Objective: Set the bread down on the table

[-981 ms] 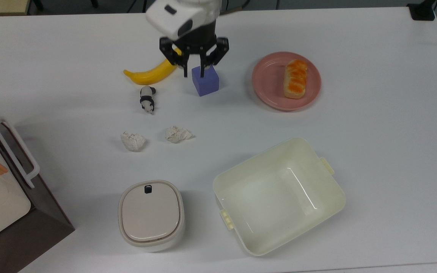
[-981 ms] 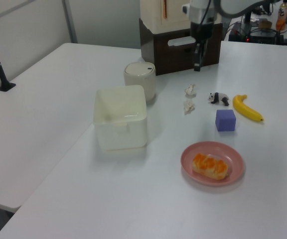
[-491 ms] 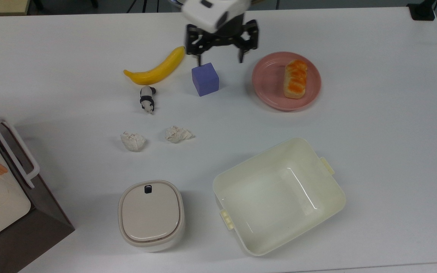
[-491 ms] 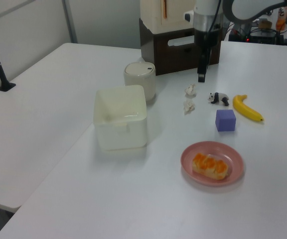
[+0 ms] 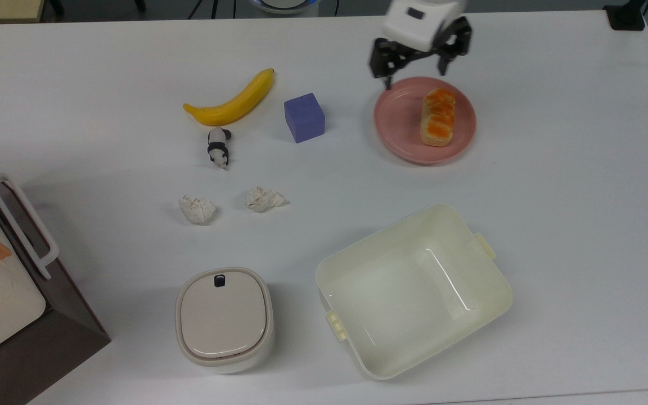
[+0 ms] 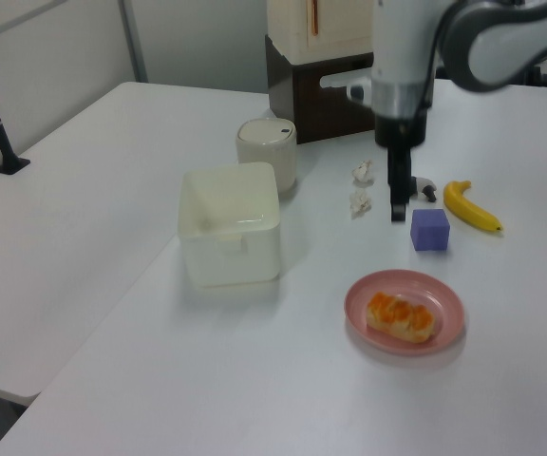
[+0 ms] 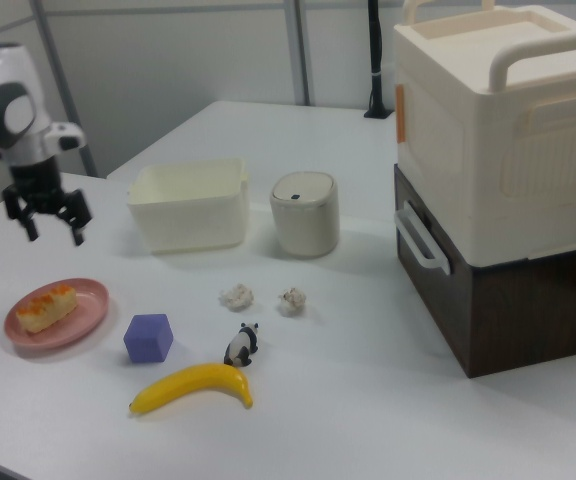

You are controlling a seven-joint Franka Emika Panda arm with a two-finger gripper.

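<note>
The task is at its start: the bread lies on the pink plate, lengthwise across its middle, with its glossy orange top up, and nothing touches it. The tool hangs above the plate's far edge in the top view, its 2 fingers spread wide and holding nothing; in the right view the tool sits well above the plate and the loaf, apart from both. By my judgement none of the real work is done yet: the tool has to line up over the bread, come down, close across its narrow sides, lift it off the plate and set it on a bare part of the desk. There is open desk on the top view's right of the plate and between the plate and the cream tub, so a landing spot should be easy to find.
</note>
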